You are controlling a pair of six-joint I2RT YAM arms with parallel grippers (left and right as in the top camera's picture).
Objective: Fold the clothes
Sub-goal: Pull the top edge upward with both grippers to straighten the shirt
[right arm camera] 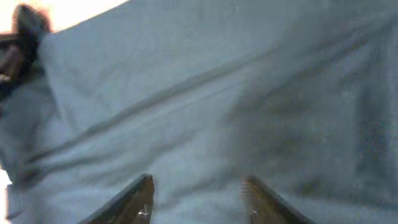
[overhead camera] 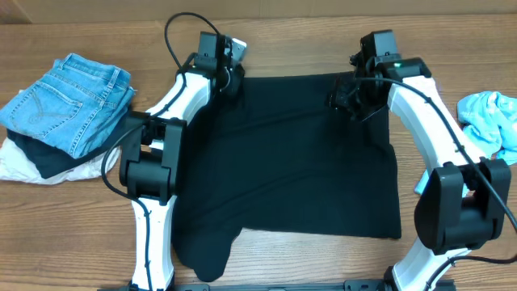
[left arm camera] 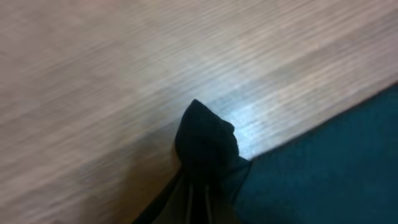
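Overhead, a black T-shirt (overhead camera: 299, 162) is seen spread flat across the middle of a wooden worktop (overhead camera: 307, 36). Its far edge runs straight between the two pincers, and its near hem lies short of the arm bases. The left pincer (overhead camera: 230, 79) is set at the shirt's far left corner. The right pincer (overhead camera: 353, 97) is set just inside the far right corner, where the cloth is slightly rumpled. A loose lobe of fabric is trailed toward the near left, beside the left arm (overhead camera: 153, 162), while the right arm (overhead camera: 432, 121) is laid along the shirt's right edge. Bare wood is left open in a strip beyond the far edge and past both arms at the sides. Folded denim jeans (overhead camera: 69, 97) are stacked on a dark garment (overhead camera: 52, 158) and a white garment (overhead camera: 24, 166) at far left, well apart from the shirt, and a light-blue cloth (overhead camera: 493, 121) is bunched at the right border. From the left wrist, a corner of the shirt is shown drawn up into a peak off the wood, the pincer clamped on it and hidden by cloth, with the shirt's edge cutting diagonally across the lower right. From the right wrist, two fingers (right arm camera: 138, 198) are shown standing apart over flat fabric, with nothing gripped between them.
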